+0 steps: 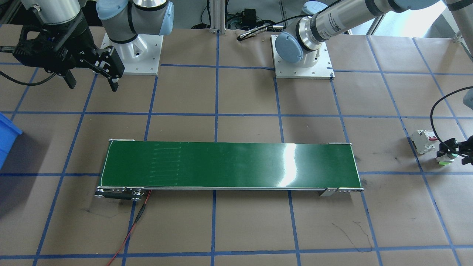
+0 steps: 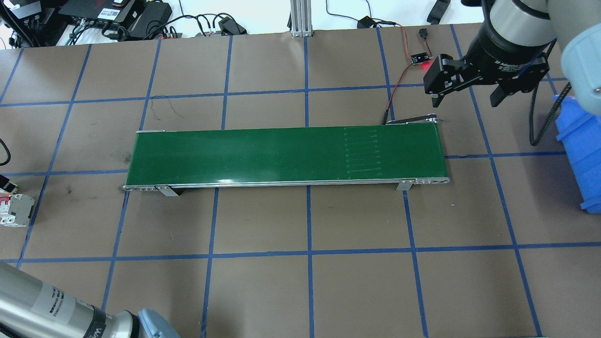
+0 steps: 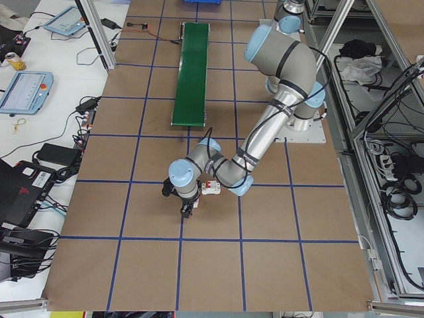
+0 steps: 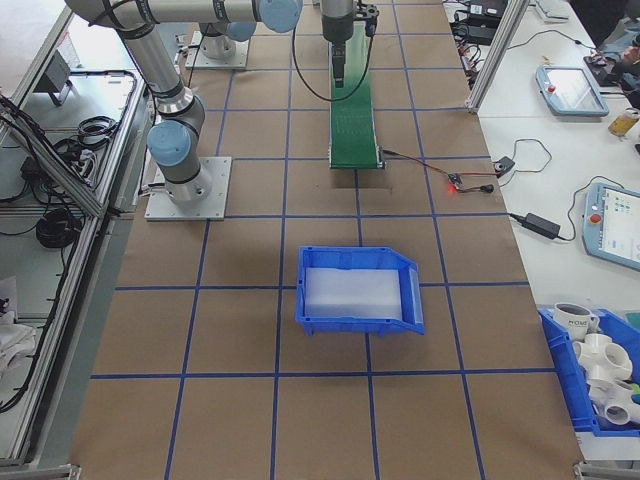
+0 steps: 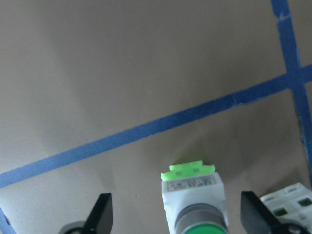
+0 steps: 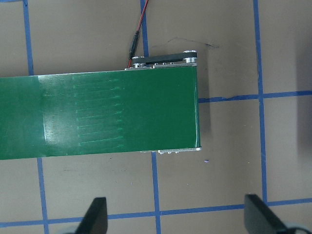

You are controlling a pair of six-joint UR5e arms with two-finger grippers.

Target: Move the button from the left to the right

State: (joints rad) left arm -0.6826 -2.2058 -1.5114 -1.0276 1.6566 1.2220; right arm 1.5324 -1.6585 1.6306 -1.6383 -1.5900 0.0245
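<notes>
The small push-button with a round green cap and white body (image 5: 194, 204) lies on the brown paper table, centred between the spread fingers of the left gripper (image 5: 178, 222), long axis pointing away (breaker alongside). The right gripper (image 2: 466, 92), fingers apart, hovers far off.

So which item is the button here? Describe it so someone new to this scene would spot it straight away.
Start at the long green conveyor belt and follow the brown paper table past its end on the robot's left. There the left gripper hangs open over the small push-button with its round green cap and white body. The white rectangular circuit breaker beside it has red toggles instead.
</notes>
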